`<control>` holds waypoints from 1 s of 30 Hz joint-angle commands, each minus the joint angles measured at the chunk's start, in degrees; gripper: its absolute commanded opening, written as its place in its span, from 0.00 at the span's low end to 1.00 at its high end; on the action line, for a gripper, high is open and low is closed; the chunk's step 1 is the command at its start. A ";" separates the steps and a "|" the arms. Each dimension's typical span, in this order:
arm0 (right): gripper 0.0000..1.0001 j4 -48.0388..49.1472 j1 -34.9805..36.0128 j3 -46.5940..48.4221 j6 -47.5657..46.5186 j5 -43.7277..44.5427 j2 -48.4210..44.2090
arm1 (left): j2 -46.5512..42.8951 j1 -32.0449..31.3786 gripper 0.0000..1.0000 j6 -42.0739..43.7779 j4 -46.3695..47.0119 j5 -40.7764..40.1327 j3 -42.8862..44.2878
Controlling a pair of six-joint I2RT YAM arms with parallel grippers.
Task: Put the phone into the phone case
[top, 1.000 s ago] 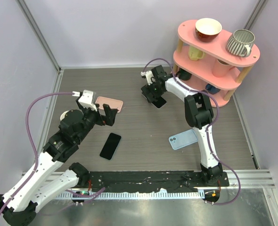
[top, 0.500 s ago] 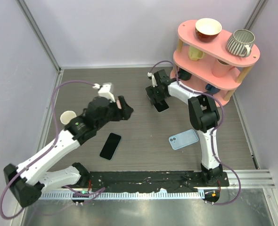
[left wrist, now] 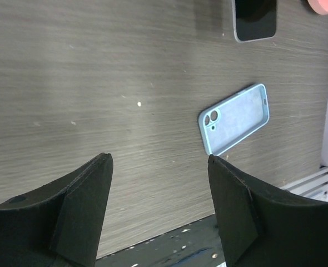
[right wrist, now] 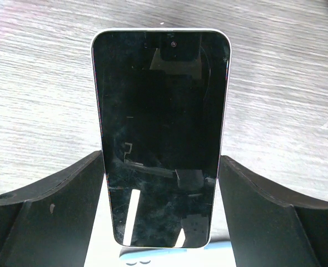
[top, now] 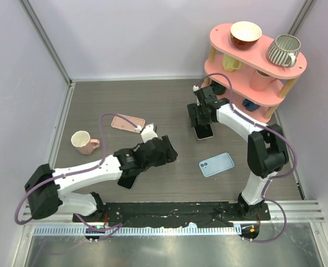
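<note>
As right end effector grips phone edges, case nearby.

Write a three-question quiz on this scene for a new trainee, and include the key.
1. True or false: the left gripper holds the blue case.
2. What sits between the jaws of the right gripper? A) a spoon B) a phone C) a sponge
3. Fill in: the striped mug stands on the shelf's ____ tier.

Key
1. False. It is open and empty, and the blue case lies on the table.
2. B
3. top
</note>
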 commanded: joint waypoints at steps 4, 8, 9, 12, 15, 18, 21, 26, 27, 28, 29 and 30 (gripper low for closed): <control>0.49 -2.70 0.18 -2.34 6.49 6.08 -10.55 | 12.59 -3.13 0.72 -10.61 17.96 -0.66 -0.39; 0.49 -5.51 0.18 -4.89 8.26 9.86 -14.77 | 20.00 -5.59 0.72 -10.34 18.58 -0.13 4.88; 0.49 -6.04 -0.17 -5.41 8.44 12.22 -16.34 | 21.31 -5.68 0.72 -11.13 18.67 0.14 5.50; 0.49 -7.19 -2.36 -6.12 8.79 14.78 -19.07 | 26.06 -5.86 0.72 -13.33 19.28 2.16 7.43; 0.49 -7.46 -5.08 -6.82 8.70 14.44 -21.62 | 29.58 -6.65 0.71 -12.02 19.20 1.64 10.07; 0.49 -7.46 -6.06 -7.52 8.18 13.57 -23.90 | 32.39 -6.92 0.70 -12.54 19.11 2.25 11.92; 0.49 -6.84 -6.24 -8.23 7.65 13.04 -24.79 | 34.86 -7.00 0.69 -12.98 19.11 2.42 13.15; 0.49 -6.84 -6.85 -9.02 7.12 12.77 -25.41 | 38.81 -7.00 0.66 -12.02 18.32 3.65 17.19; 0.49 -6.93 -6.77 -9.02 7.12 12.77 -25.58 | 40.47 -7.09 0.66 -11.32 18.32 4.09 17.89; 0.49 -6.93 -6.77 -8.94 6.95 12.42 -25.84 | 41.27 -7.09 0.65 -10.88 17.53 5.14 19.12; 0.49 -6.93 -6.77 -8.85 6.95 12.42 -26.02 | 41.89 -7.09 0.64 -10.61 17.09 5.41 19.56; 0.49 -7.02 -6.77 -8.76 6.95 12.25 -26.20 | 42.76 -7.09 0.62 -10.35 16.39 5.59 19.92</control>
